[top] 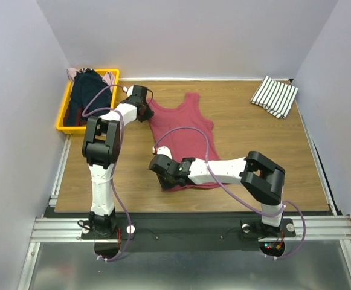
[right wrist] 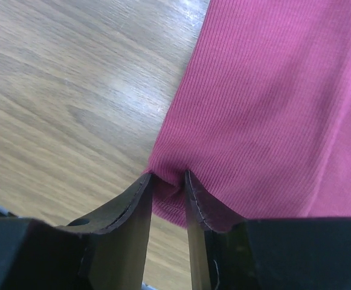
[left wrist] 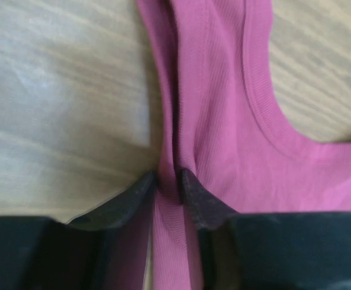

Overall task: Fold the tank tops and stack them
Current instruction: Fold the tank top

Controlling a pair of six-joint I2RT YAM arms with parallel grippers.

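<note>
The dark red tank top (top: 184, 136) lies flat in the middle of the wooden table (top: 284, 148), neck toward the far side. My left gripper (top: 147, 112) sits at its left shoulder strap (left wrist: 223, 72). In the left wrist view the jaws (left wrist: 169, 181) are closing around that strap. My right gripper (top: 157, 164) is at the near left hem corner, and its jaws (right wrist: 167, 179) are part open around the bunched hem (right wrist: 272, 90). The striped tank top (top: 275, 95) rests folded at the far right corner.
A yellow bin (top: 62, 119) stands at the far left with a dark navy top (top: 86, 92) and a pale pink one (top: 73, 74) in it. Grey walls close in the table on three sides.
</note>
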